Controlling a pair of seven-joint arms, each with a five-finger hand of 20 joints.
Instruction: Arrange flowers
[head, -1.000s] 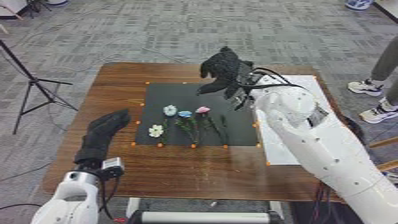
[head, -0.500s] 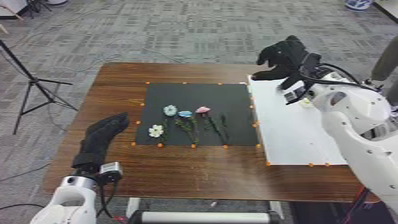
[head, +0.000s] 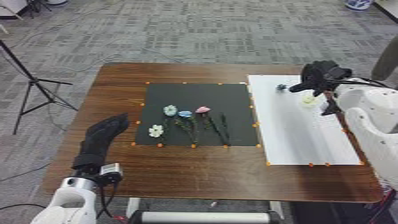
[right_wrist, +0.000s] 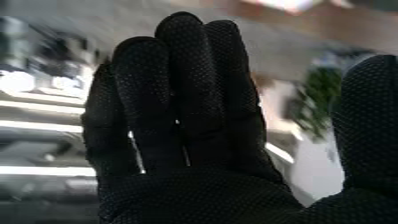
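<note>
Since the pale flower lies just nearer than my right hand, I'd lower slowly and pinch low, sparing its petals. From the head view I get a dark blue flower left of the hand; the wrist view adds straight fingers, thumb spread away, green foliage beyond.

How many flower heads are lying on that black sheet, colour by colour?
White bloom: 1
Pale blue bloom: 1
Deeper blue bloom: 1
Pink bloom: 1
Total on the black sheet: 4
</note>
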